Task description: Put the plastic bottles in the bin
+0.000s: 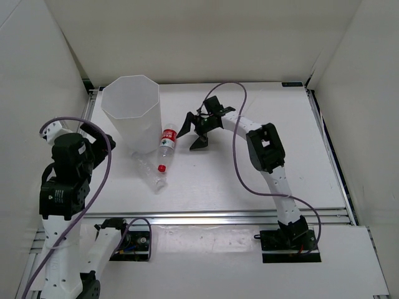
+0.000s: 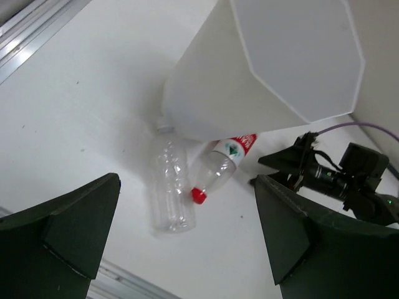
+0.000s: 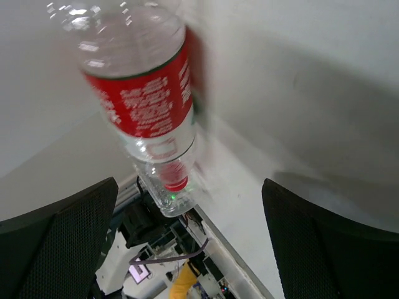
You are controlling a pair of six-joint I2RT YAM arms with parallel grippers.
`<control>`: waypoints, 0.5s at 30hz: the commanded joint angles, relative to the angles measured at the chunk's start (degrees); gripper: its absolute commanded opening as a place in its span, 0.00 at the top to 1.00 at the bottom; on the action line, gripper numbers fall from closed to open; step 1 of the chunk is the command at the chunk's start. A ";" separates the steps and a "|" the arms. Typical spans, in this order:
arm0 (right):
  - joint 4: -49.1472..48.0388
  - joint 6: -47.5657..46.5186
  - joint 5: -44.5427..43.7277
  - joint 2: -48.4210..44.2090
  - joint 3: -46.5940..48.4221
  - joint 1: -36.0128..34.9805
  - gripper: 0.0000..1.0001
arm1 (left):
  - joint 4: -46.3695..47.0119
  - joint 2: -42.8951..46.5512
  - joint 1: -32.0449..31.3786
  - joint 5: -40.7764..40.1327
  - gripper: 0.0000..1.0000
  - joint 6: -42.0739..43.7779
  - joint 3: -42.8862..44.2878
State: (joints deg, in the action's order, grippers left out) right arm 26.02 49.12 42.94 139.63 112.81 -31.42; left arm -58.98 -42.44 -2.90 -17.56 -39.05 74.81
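One red-labelled bottle (image 2: 223, 163) lies partly hidden behind the bin (image 2: 249, 81).

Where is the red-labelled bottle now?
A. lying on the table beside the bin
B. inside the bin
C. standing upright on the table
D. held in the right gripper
A: the red-labelled bottle lies on its side on the table close beside the bin, and the open right gripper near it holds nothing.

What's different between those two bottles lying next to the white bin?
The red-labelled bottle wears a red label and red cap; the plain bottle has no label. The red-labelled bottle's cap points away from the bin; the plain bottle's neck points towards it. Both are clear and lie on their sides.
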 commanded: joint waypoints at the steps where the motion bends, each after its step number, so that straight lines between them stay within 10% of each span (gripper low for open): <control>1: -4.31 1.05 5.48 4.05 5.47 -1.10 0.00 | -5.44 0.95 -0.27 -2.04 0.00 -2.00 -1.15; 15: -10.02 8.53 8.48 17.95 17.80 -6.37 0.01 | -10.27 2.53 -0.27 5.87 0.00 -5.95 -10.82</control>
State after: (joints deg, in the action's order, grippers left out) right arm 17.23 56.23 50.98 155.33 131.46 -38.39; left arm -67.07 -40.34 -2.90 -14.20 -43.81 64.40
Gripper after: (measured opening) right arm 0.991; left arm 0.998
